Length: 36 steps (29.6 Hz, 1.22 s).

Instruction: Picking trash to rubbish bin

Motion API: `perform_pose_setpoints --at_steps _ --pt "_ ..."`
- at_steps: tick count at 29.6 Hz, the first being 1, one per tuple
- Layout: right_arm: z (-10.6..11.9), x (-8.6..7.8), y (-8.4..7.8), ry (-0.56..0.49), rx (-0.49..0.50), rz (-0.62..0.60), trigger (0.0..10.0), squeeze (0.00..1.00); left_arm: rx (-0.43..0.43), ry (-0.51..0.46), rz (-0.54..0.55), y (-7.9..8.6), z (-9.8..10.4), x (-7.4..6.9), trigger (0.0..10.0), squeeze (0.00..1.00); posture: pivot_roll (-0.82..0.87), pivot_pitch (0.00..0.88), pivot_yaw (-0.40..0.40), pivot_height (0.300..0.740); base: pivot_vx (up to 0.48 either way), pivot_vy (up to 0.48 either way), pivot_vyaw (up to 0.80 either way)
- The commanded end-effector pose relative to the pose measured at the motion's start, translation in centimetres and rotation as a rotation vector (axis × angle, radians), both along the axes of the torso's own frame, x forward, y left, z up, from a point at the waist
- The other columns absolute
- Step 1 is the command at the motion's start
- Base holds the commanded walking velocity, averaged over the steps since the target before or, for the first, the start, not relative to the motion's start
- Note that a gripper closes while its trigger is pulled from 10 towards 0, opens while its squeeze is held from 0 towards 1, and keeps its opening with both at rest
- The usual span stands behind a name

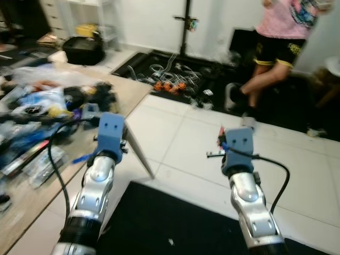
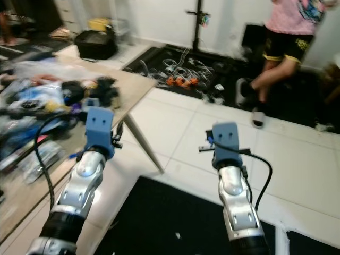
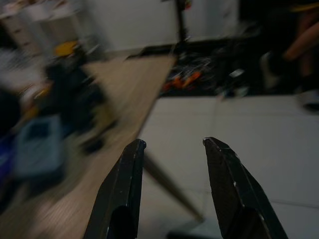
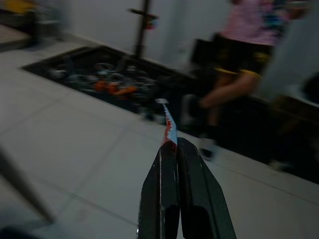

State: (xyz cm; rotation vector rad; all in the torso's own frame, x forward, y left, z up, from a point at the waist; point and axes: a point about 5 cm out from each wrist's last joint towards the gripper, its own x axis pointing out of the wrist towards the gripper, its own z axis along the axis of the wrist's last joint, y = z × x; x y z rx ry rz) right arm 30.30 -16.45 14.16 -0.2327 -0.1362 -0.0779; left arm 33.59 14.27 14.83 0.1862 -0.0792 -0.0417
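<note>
The right gripper (image 4: 174, 144) pinches a thin red-and-white wrapper (image 4: 168, 127) at its fingertips, held out over the floor (image 1: 175, 138) for carrying to a bin, while the left gripper (image 3: 172, 144) (fingers spread, empty) hangs beside the table (image 1: 127, 90).

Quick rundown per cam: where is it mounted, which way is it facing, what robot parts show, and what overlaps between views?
Left eye view: head, looking forward and down; both silver arms over white tiled floor.
Right eye view: same scene; cluttered wooden table at robot's left, person in pink top ahead.
Left wrist view: along open left gripper past the table edge.
Right wrist view: along right gripper shut on thin red-and-white wrapper.
Shared: person, floor, black stand pole.
</note>
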Motion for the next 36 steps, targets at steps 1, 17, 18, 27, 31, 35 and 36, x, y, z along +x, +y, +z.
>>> perform_pose_setpoints --at_steps 1,17,18,27,31,35,36 --pt "-0.2 -0.1 0.1 0.008 0.013 -0.005 10.0 0.00 -0.001 -0.006 0.009 0.4 0.1 0.1 10.0 0.00 -0.05 0.072 0.049 0.740 0.000 0.000 -0.80" --pt "-0.7 -0.1 -0.1 0.037 0.025 -0.009 10.0 0.00 -0.020 0.015 -0.021 -0.3 -0.2 0.0 10.0 0.00 -0.06 0.076 0.051 0.740 0.000 0.000 -0.80" --pt "-0.8 -0.1 -0.1 0.038 0.025 -0.009 10.0 0.00 -0.022 0.016 -0.020 -0.3 -0.2 0.0 10.0 0.00 -0.06 0.076 0.051 0.740 0.000 0.000 -0.80" --pt "-0.9 -0.1 -0.2 0.046 0.026 -0.014 10.0 0.00 -0.030 0.029 -0.018 -0.4 -0.3 0.0 10.0 0.00 -0.06 0.074 0.051 0.740 0.000 0.000 -0.80" --pt "-1.2 -0.2 -0.2 0.055 0.029 -0.014 10.0 0.00 -0.029 0.031 -0.017 -0.3 -0.4 0.0 10.0 0.00 -0.06 0.074 0.050 0.740 0.000 0.000 -0.80" --pt "-1.2 -0.2 -0.2 0.056 0.030 -0.014 10.0 0.00 -0.030 0.032 -0.016 -0.3 -0.4 0.0 10.0 0.00 -0.06 0.073 0.050 0.740 0.000 0.000 -0.80" --pt "-1.2 -0.2 -0.2 0.056 0.030 -0.014 10.0 0.00 -0.031 0.032 -0.016 -0.3 -0.4 0.0 10.0 0.00 -0.06 0.073 0.050 0.740 0.000 0.000 -0.80"
